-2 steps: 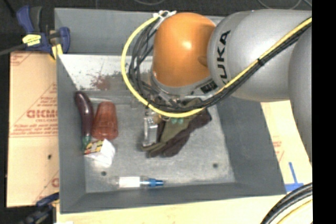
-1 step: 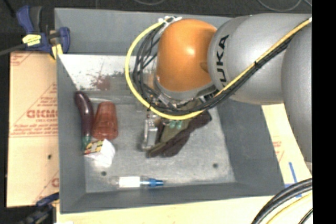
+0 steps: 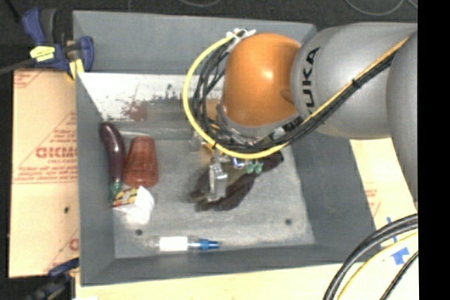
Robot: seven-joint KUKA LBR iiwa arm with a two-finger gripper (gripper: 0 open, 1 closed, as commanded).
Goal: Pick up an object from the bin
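Along the left wall of the bin (image 3: 92,172) lies a small huddle. A dark purple, aubergine-shaped thing (image 3: 111,148) lies lengthwise, and a reddish-brown translucent piece (image 3: 141,160) touches its right side. Below them, toward the front left corner, are a small many-coloured packet (image 3: 124,196) and a crumpled white scrap (image 3: 141,208). They look simply tumbled there, resting against each other with no order to them.

Near the front edge a white tube with a blue cap (image 3: 185,244) lies flat and parallel to that edge, well apart from the rest. Being round, it has probably rolled to the lower ground.

Right of the bin's middle, the gripper (image 3: 219,182) hangs low under the arm's orange cover (image 3: 259,81), which is ringed by yellow and black cables (image 3: 188,93). It is directly over a dark brown, limp-looking thing (image 3: 237,194) and seems to touch it or come very near. The wrist points straight down, which I judge suits a pick from above on something lying flat. Whether the claw is spread, pressed together or pinching cannot be told, because the metal blends with the dark shape beneath.

That dark thing is the likely object. It is flat, irregular and rumpled like a rag or soft toy, almost black with a glossy fold, and it sprawls slantwise from under the gripper toward the bin's right side, clear of the walls.
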